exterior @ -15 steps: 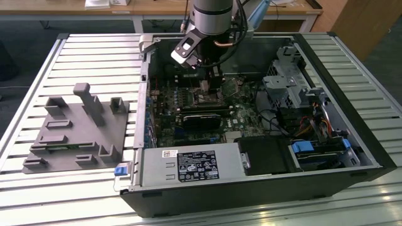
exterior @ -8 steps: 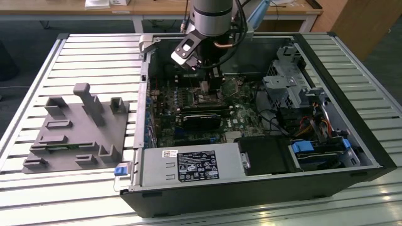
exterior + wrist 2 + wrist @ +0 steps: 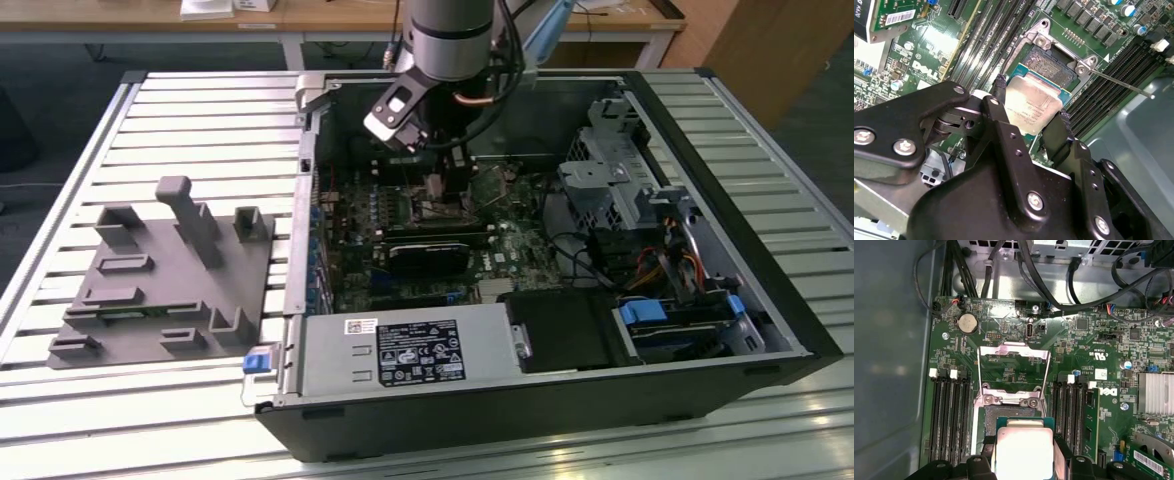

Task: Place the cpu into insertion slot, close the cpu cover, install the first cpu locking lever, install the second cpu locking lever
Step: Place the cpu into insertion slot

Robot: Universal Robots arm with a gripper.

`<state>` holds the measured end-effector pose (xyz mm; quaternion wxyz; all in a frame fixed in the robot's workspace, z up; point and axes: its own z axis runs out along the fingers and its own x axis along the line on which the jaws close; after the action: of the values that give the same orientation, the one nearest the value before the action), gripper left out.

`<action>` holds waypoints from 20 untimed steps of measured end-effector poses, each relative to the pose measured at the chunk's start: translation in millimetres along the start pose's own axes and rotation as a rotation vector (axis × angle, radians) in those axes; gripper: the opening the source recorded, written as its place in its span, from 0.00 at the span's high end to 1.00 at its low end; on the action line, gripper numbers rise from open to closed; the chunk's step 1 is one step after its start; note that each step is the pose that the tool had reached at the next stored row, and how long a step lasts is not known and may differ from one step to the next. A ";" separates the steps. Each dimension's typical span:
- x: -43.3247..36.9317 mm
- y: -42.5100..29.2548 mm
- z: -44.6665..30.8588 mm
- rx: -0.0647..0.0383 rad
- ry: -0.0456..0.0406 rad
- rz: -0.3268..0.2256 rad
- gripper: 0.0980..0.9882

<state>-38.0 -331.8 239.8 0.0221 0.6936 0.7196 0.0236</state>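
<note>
My gripper is shut on the cpu, a small square chip with a dull silver top, pinched at two opposite edges by the black fingers. The chip hangs slightly tilted just above the insertion slot, overlapping its near part; whether they touch is unclear. In the first wrist view the cpu covers the near half of the insertion slot. The cpu cover stands open beyond its hinge. A thin locking lever sticks out beside the socket. In the exterior view the gripper reaches down inside the computer case.
Long black memory slots flank the socket on both sides. A black card lies near the socket, with the power supply at the case front and a drive cage on the exterior view's right. A grey fixture sits outside the case.
</note>
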 end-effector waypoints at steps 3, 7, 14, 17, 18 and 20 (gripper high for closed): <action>0.3 -0.1 2.2 0.000 0.0000 0.000 0.50; 0.3 -0.2 3.3 0.000 -0.0002 0.000 0.50; 0.3 -0.3 4.8 0.000 -0.0001 0.000 0.50; 0.3 -0.3 5.4 0.000 -0.0002 0.000 0.50; 0.3 -0.4 5.6 0.000 -0.0002 0.000 0.50; 0.4 -0.4 6.1 0.000 -0.0002 0.000 0.50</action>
<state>-38.0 -331.4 233.7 0.0222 0.6936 0.7196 0.0236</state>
